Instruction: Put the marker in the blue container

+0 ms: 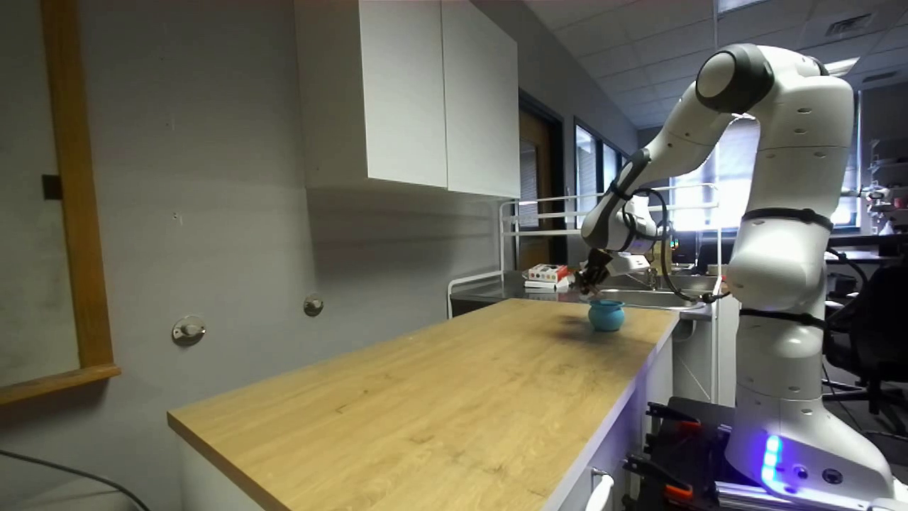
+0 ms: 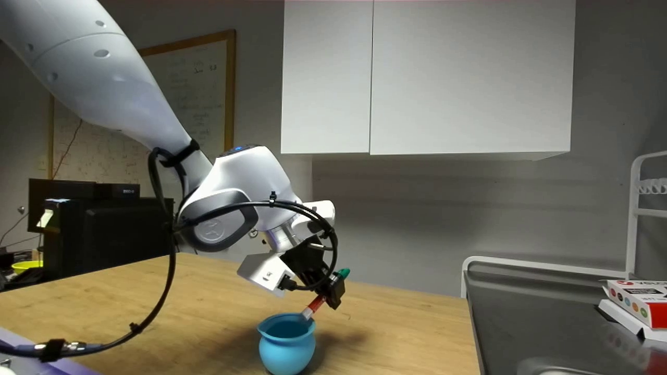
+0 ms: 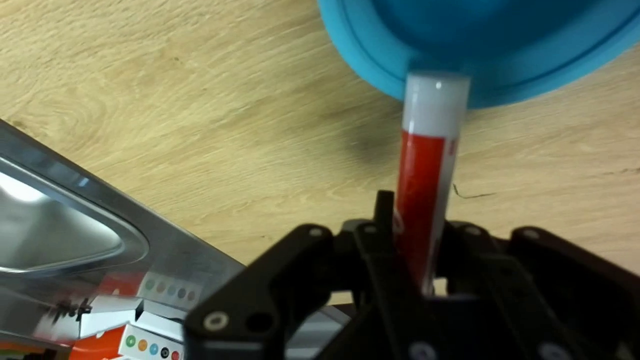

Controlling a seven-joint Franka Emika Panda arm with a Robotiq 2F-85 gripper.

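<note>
The blue container (image 2: 287, 349) is a small round teal pot standing upright on the wooden table; it also shows in an exterior view (image 1: 606, 318). In the wrist view its rim (image 3: 370, 67) fills the top right. My gripper (image 2: 333, 292) is tilted above and beside the pot's rim. It is shut on the marker (image 3: 425, 165), as the wrist view's jaws (image 3: 419, 225) show. The marker (image 2: 315, 304) is tilted, with a red body, a whitish lower end and a green end above the fingers. Its whitish end is at the pot's rim; whether it touches is unclear.
The wooden table (image 1: 425, 397) ends beside a dark metal counter (image 2: 521, 312) with a sink (image 3: 50, 225). A red and white box (image 2: 638, 304) lies on that counter. White cabinets (image 2: 427, 78) hang on the wall above the table.
</note>
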